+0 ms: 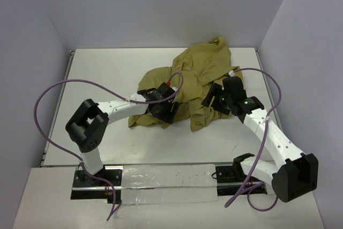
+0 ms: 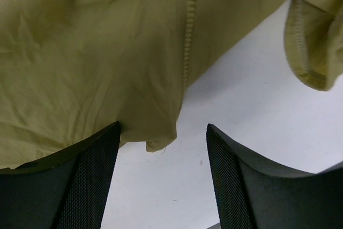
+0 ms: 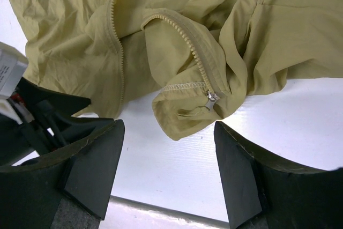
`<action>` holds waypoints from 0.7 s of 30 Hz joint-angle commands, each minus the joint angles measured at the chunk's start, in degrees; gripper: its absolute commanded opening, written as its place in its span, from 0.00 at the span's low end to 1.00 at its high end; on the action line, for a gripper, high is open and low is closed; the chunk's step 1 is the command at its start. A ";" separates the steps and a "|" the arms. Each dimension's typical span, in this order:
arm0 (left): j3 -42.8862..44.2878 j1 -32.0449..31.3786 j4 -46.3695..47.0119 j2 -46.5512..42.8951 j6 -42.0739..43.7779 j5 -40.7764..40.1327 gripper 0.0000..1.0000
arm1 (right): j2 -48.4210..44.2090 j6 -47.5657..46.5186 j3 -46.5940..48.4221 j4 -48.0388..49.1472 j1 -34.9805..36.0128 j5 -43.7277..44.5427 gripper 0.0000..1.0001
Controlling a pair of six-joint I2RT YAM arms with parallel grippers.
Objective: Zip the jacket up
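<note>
**Jacket (image 1: pixel 195 76), olive-tan thin soft cloth: bunched on bench, zip open, both pincers released**

- Jacket sits crumpled in many folds on the white flat bench (image 1: pixel 107 68), from left of centre to right of centre. It lies between the two arms and reaches the back edge.
- Left black two-finger pincer (image 2: pixel 162 132): jaws apart, nothing between them. It is at the jacket's left near edge. In the wrist view, cloth lies beneath the left finger (image 2: pixel 80 175), and a hem corner hangs just ahead of the gap.
- One pale row of zip teeth (image 2: pixel 188 25) runs up the cloth above that gap.
- Right black two-finger pincer (image 3: pixel 169 127): jaws apart, gripping nothing. It is well above the bench at the jacket's right near edge.
- Small metal zip slider (image 3: pixel 212 99) sits at the bottom of a curved teeth row (image 3: pixel 185 38), on a folded hem flap just ahead of the right pincer's gap and nearer its right finger.
- Second teeth row (image 3: pixel 115 25) lies apart to the left, not meshed with the first.
- Left pincer shows at the left edge of the right wrist view.
</note>
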 commanded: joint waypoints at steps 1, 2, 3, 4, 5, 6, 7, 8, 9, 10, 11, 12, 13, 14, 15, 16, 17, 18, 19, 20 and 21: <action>2.76 -0.68 -0.50 1.20 0.14 -2.88 0.68 | -0.63 -0.85 1.67 -0.23 -0.44 0.32 0.75; 2.78 -1.01 -0.65 1.59 0.21 -2.93 0.66 | -0.63 -0.85 1.75 -0.21 -0.52 0.22 0.75; 2.91 -1.27 -0.67 2.27 0.29 -3.41 0.64 | -0.56 -0.85 1.77 -0.08 -0.54 0.21 0.75; 3.09 -1.46 -0.61 2.64 0.31 -3.55 0.63 | -0.54 -0.85 1.77 -0.04 -0.60 0.07 0.75; 3.25 -1.71 -0.54 2.91 0.31 -3.80 0.62 | -0.41 -0.81 1.77 0.05 -0.58 -0.05 0.75; 3.40 -1.94 -0.50 3.19 0.30 -4.12 0.60 | -0.27 -0.76 1.78 0.15 -0.54 -0.16 0.75; 3.47 -1.94 -0.50 3.46 0.23 -4.39 0.59 | -0.20 -0.76 1.85 0.22 -0.54 -0.22 0.75; 3.55 -1.94 -0.50 3.49 0.23 -4.57 0.56 | -0.26 -0.62 1.93 0.23 -0.54 -0.31 0.75; 3.57 -1.94 -0.56 3.62 0.23 -4.73 0.54 | -0.21 -0.65 1.94 0.23 -0.54 -0.39 0.75; 3.57 -1.94 -0.59 3.67 0.23 -4.90 0.52 | -0.19 -0.68 1.94 0.29 -0.54 -0.41 0.75; 3.57 -1.94 -0.59 3.67 0.29 -5.02 0.50 | -0.19 -0.68 2.01 0.31 -0.66 -0.35 0.75; 3.63 -1.94 -0.65 3.55 0.31 -5.16 0.46 | -0.19 -0.68 1.97 0.25 -0.65 -0.32 0.75; 3.71 -1.94 -0.67 3.49 0.31 -5.27 0.43 | -0.19 -0.68 2.00 0.23 -0.63 -0.32 0.75; 3.84 -1.94 -0.75 3.44 0.34 -5.33 0.38 | -0.16 -0.68 2.03 0.25 -0.63 -0.32 0.75; 4.00 -1.94 -0.86 3.36 0.38 -5.37 0.32 | -0.13 -0.68 2.03 0.29 -0.63 -0.32 0.75; 4.09 -1.97 -0.97 3.32 0.37 -5.39 0.26 | -0.10 -0.68 2.06 0.31 -0.63 -0.35 0.75; 4.13 -2.00 -1.06 3.32 0.31 -5.39 0.22 | -0.10 -0.64 2.12 0.31 -0.63 -0.41 0.75; 4.34 -1.94 -1.30 3.32 0.25 -5.39 0.16 | -0.13 -0.62 2.09 0.31 -0.63 -0.44 0.75; 4.68 -1.94 -1.72 3.32 0.05 -5.31 0.06 | -0.19 -0.68 2.09 0.29 -0.63 -0.47 0.75; 4.87 -1.87 -2.00 3.18 -0.17 -4.92 0.02 | -0.21 -0.70 2.23 0.20 -0.63 -0.41 0.75; 5.16 -1.49 -2.25 2.60 -0.40 -3.96 0.00 | -0.30 -0.80 2.29 0.11 -0.63 -0.42 0.75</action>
